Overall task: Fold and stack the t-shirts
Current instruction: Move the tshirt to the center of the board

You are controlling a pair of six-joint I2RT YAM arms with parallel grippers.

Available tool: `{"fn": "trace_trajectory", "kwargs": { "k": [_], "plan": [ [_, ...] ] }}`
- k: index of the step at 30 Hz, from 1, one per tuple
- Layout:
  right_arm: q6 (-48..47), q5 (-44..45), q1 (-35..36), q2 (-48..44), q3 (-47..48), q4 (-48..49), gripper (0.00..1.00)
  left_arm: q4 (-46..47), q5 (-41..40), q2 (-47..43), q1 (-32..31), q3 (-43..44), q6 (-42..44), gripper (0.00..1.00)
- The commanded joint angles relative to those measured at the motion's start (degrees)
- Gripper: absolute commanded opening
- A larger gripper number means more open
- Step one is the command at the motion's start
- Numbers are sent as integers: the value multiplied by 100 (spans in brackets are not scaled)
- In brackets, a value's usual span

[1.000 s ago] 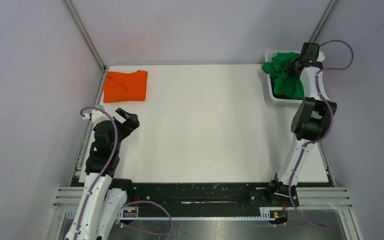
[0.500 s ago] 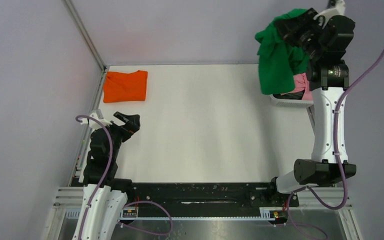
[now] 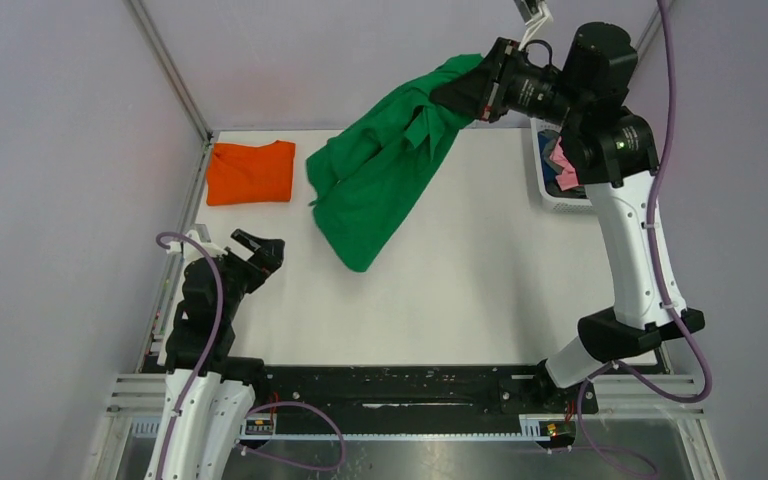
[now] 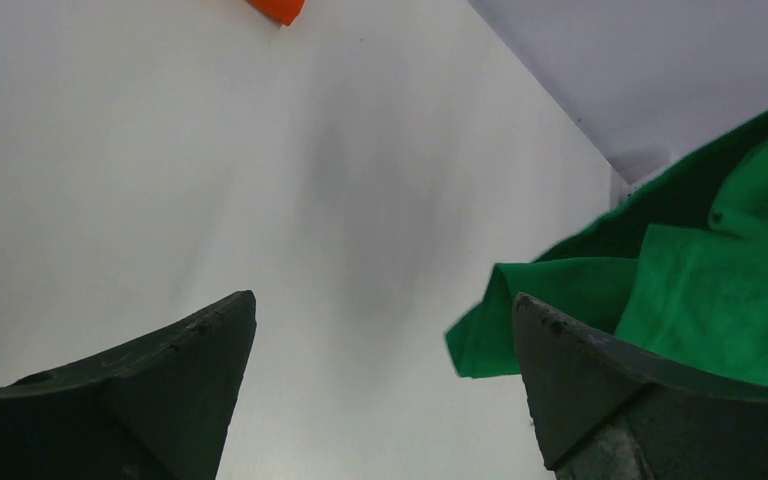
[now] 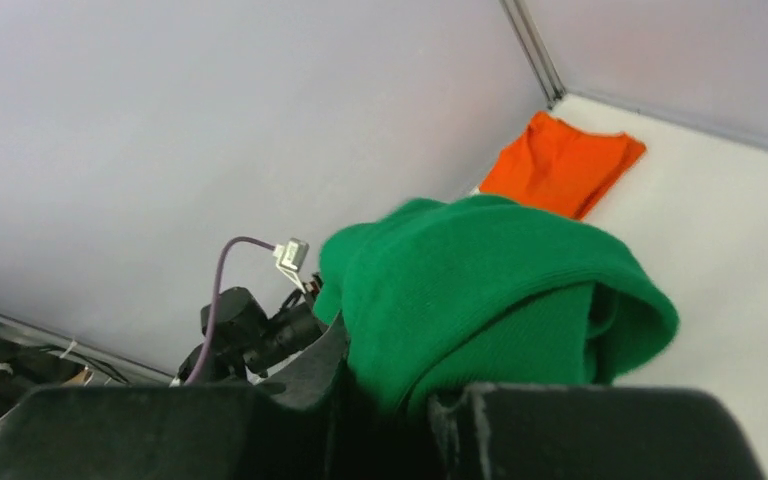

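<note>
The right gripper [image 3: 465, 92] is seen pinched on a bunched edge of the green t-shirt [image 3: 375, 180], held high above the far side of the table [image 3: 480, 290]. In the right wrist view, thick green folds are packed between the dark fingers. From that grip the shirt is draped down and to the left in a long, loose diagonal, creased and partly doubled over, with its lowest corner near the middle of the table; whether that corner touches the surface cannot be told.

Two t-shirts are counted. The second, the orange t-shirt [image 3: 251, 172], is laid flat and folded into a neat rectangle at the far left corner of the table, well apart from the green one.

The left gripper [image 3: 257, 248] is set low near the left edge with its jaws spread wide and nothing between them.

One white basket [image 3: 558, 203] is placed at the far right edge, and a pink garment [image 3: 561, 162] is seen inside it.
</note>
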Motion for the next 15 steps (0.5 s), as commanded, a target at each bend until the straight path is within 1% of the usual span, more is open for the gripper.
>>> {"fn": "trace_trajectory", "kwargs": {
  "k": [1, 3, 5, 6, 8, 9, 11, 12, 13, 14, 15],
  "plan": [
    [-126, 462, 13, -522, -819, -437, 14, -175, 121, 11, 19, 312, -176, 99],
    [-274, 1393, -15, -1010, -2034, -465, 20, -215, 224, 44, 19, 323, -214, 99],
    [-249, 2276, -119, -1476, -3558, -299, 28, -201, 403, 110, 19, 288, -302, 99],
    [-167, 2675, -247, -1695, -4260, -255, 32, -184, 478, 157, 19, 277, -311, 99],
    [113, 3101, -684, -1850, -5521, -151, 34, -188, 590, 296, 19, 257, -260, 99],
    [298, 3255, -975, -1873, -6076, -74, 42, -181, 651, 388, 19, 243, -230, 99],
    [539, 3433, -1472, -1869, -6747, -66, 62, -151, 847, 599, 19, 189, -222, 99],
    [492, 3601, -1582, -1895, -6923, -95, 81, -71, 1062, 773, 19, 118, -204, 99],
    [410, 3840, -1598, -1943, -7053, -153, 94, 103, 1246, 890, 14, 56, -199, 99],
    [337, 3910, -1604, -2029, -7115, -198, 99, 259, 1446, 1026, 16, -16, -205, 99],
    [268, 4057, -1605, -2119, -7185, -189, 99, 473, 1669, 1167, 11, -95, -219, 99]
  ]
}}
